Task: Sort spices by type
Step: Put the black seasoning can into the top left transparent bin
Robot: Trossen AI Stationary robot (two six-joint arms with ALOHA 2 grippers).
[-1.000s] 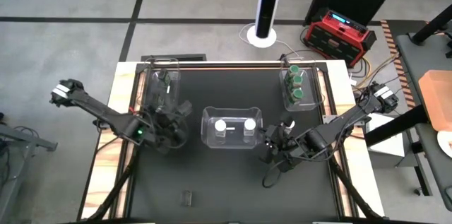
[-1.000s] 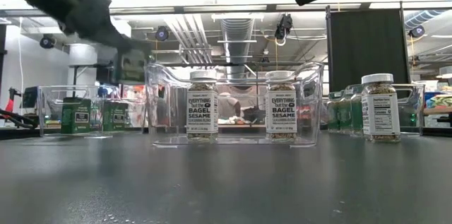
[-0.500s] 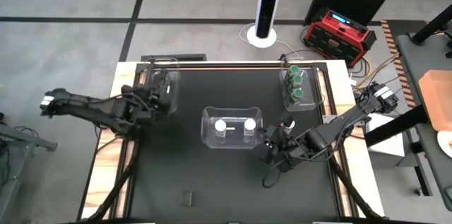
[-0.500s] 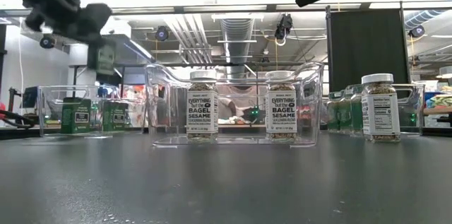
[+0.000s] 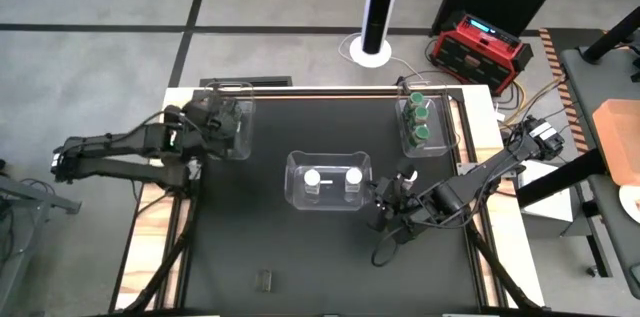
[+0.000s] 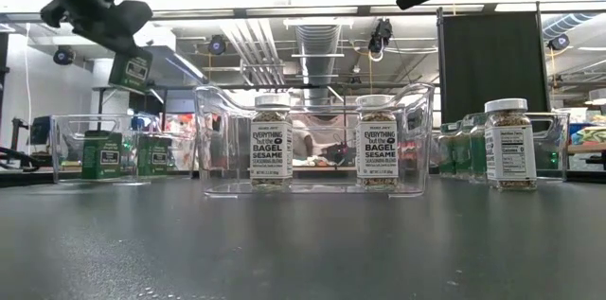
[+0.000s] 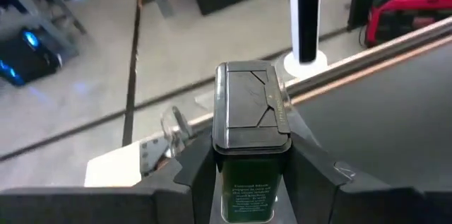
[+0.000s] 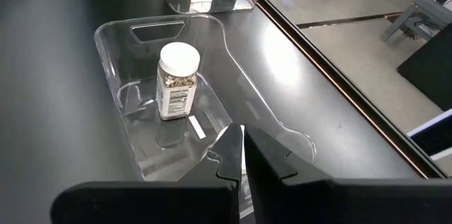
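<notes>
Since a second ago the left arm has swung away from the middle of the table to the upper left of the high view, and its left gripper point(image 5: 205, 122) now hangs over the left bin point(image 5: 232, 129) there. It is closed tight on a green jar point(image 7: 247, 174) with a flat dark lid point(image 7: 250, 107) — in the low view the jar point(image 6: 132, 70) sits high in the upper left, well above the table.

Over on the right side of the high view, the right gripper point(image 5: 385, 209) waits just beside the middle bin point(image 5: 328, 179). Its fingers look pressed together with nothing in them.

That middle bin has two jars with white lids point(image 6: 272, 142) and seeds inside. One more white-lid jar point(image 6: 510, 145) stands alone, near the right gripper. At the upper right, the right bin point(image 5: 421, 122) has green-lid jars point(image 5: 422, 133).

I think the jars are small, light and hard — smooth sides may slip, so hold them around the middle
</notes>
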